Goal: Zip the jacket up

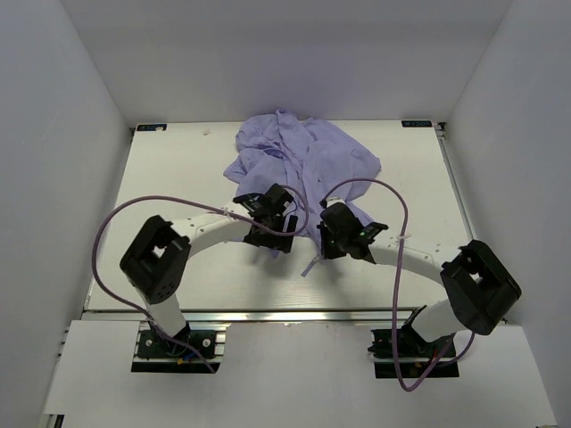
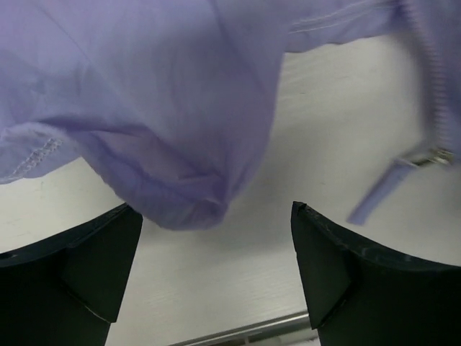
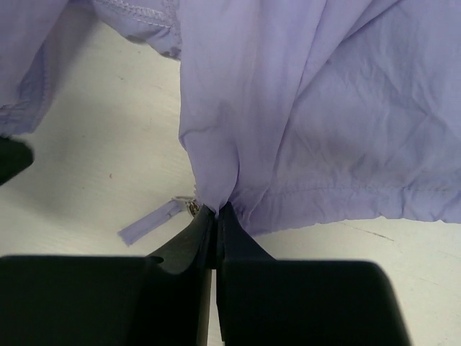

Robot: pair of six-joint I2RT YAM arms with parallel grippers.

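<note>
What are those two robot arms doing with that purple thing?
They are working on zipping up a purple jacket, which lies crumpled on the table. The right arm's fingers are pinched shut on the jacket's bottom edge. The left arm's fingers are open next to a fold of cloth and hold nothing. The zipper pull sits just beside the right arm's fingers, not gripped, and the jacket is not zipped yet.
</note>
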